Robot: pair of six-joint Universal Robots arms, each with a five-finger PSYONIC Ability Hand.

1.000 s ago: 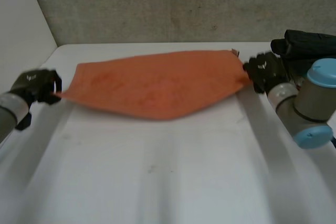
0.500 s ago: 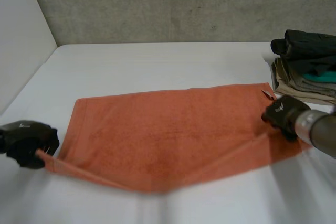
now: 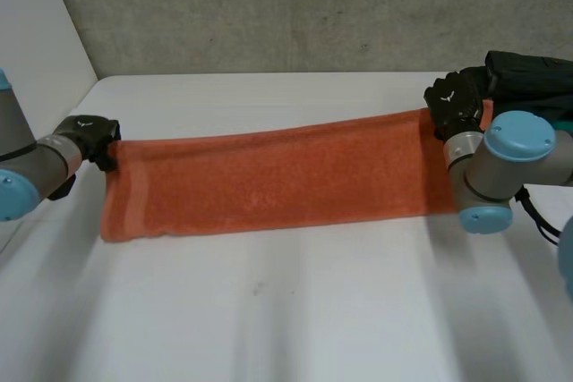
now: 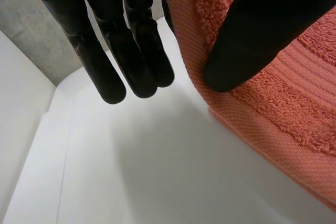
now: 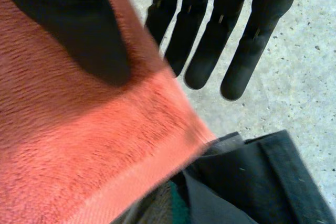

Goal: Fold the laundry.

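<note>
Our left hand [image 3: 85,136] has the far left corner of the orange towel [image 3: 277,181] pinched, thumb on top of the terry and straight fingers [image 4: 134,61] on the other side of the edge. Our right hand [image 3: 455,105] does the same at the far right corner, thumb pressed on the cloth and fingers [image 5: 202,51] straight beyond it.

We work on a white table [image 3: 286,319], and the towel stretches across it, its far edge held up off the table, as a long, narrow strip running from one hand to the other. From its even long edges we judge it to be doubled lengthwise already. At its right end it sits right by a pile of dark folded clothes [image 3: 528,73], and in the right wrist view its edge overlaps the top garment.

We expect the towel to be light, soft and limp, with no stiffness of its own. It will sag between our hands when lifted, and its looped pile should grip well, not slip. The woven hem band [image 4: 262,135] at each short end is flatter and firmer, so we judge the corners on that band to be the best hold, keeping both layers in the pinch.
</note>
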